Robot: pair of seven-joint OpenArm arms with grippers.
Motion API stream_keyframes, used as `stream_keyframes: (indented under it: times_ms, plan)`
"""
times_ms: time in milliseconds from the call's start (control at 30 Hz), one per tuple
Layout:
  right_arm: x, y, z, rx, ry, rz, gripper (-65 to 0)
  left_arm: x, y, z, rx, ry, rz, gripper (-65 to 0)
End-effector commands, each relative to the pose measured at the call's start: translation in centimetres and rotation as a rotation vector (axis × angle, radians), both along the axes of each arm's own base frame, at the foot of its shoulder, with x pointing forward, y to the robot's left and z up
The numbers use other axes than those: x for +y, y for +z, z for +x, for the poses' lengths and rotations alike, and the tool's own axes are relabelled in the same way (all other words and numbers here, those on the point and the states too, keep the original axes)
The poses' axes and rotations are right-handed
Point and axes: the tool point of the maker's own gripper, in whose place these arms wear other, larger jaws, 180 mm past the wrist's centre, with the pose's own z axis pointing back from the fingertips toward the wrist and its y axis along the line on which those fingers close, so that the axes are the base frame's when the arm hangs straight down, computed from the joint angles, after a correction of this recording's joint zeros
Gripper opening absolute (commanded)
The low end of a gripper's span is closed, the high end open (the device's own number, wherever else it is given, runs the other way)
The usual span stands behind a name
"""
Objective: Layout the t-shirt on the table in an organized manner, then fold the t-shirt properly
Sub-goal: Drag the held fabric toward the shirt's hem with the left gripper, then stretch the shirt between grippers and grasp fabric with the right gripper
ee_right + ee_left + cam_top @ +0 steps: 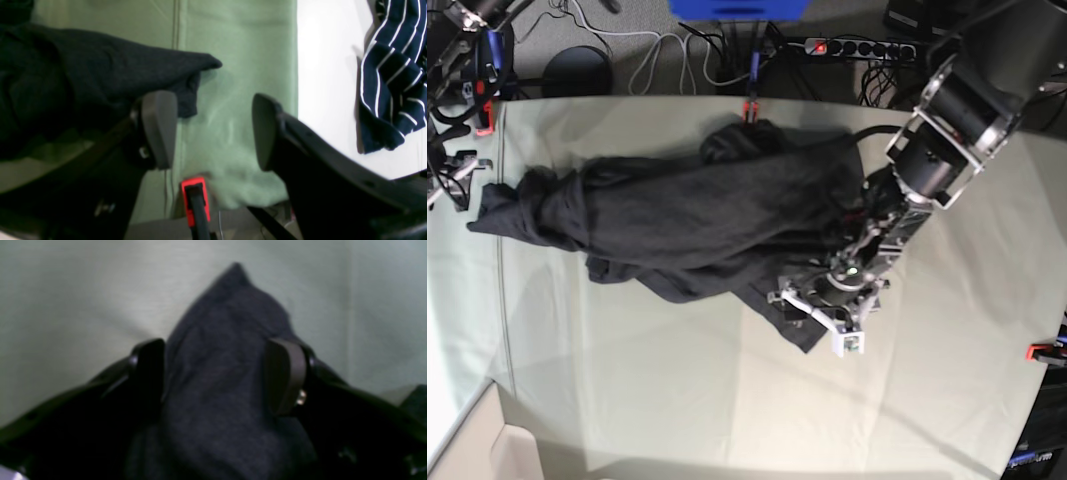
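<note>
Fabric of the t-shirt (697, 220) is seen bunched across the middle of the table (627, 400), with one end trailing to the left edge. There the right gripper (213, 113) is held with its jaws wide apart and empty, the trailing end lying just beside one finger. Further right, the left gripper (215, 350) is set around a flat, pointed corner of the dark cloth; that corner is merely straddled by the open jaws, not pinched. For a good spread, the trailing end should be taken close to its edge, both holds confirmed, and the cloth drawn apart low and evenly, so that no layer is left tucked underneath.
</note>
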Motion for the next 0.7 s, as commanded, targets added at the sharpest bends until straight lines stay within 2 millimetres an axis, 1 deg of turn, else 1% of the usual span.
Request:
stream_keyframes:
  times_ms: [0,67,100,167,267,300,333,367,400,433,533,667]
  plan:
    - [-0.4,1.4,0.8,-0.047,0.005,-0.021,-28.8,0.2,-0.3,0.0,0.043,0.003,-0.012,-20.7]
    - [-0.4,1.3,0.7,-0.045,0.005,-0.019,-28.8,0.3,-1.0,-0.4,0.064,0.009,-0.002,-24.1]
    - [-0.4,1.3,0.7,-0.045,0.005,-0.019,-28.8,0.6,-1.4,-0.5,0.073,0.017,0.004,-28.9]
    - [-0.4,1.3,0.7,-0.045,0.005,-0.019,-28.8,1.1,-1.5,-0.5,0.077,0.027,0.008,-41.7]
    - [-0.4,1.3,0.8,-0.045,0.006,-0.019,-28.8,1.8,-1.3,-0.2,0.073,0.054,-0.003,-65.0]
    - [-0.4,1.3,0.8,-0.045,0.006,-0.019,-28.8,2.3,-1.1,0.1,0.067,0.075,-0.013,-65.0]
    - [-0.4,1.3,0.8,-0.045,0.006,-0.019,-28.8,3.3,-0.7,0.4,0.06,0.102,-0.019,-64.2]
    - [-0.4,1.3,0.8,-0.045,0.006,-0.019,-28.8,3.8,-0.1,0.9,0.043,0.12,-0.035,-63.5]
    - [-0.4,1.3,0.8,-0.045,0.006,-0.019,-28.8,4.1,0.7,1.4,0.023,0.135,-0.052,-65.0]
    - [-0.4,1.2,0.7,-0.043,0.006,-0.019,-28.8,4.9,1.7,2.1,-0.006,0.154,-0.069,-65.0]
    - [-0.4,1.1,0.5,-0.039,0.006,-0.019,-28.7,8.2,5.3,4.0,-0.101,0.217,-0.102,-65.0]
    - [-0.4,1.1,0.5,-0.037,0.006,-0.02,-28.6,13.6,9.7,5.8,-0.209,0.314,-0.12,-65.0]
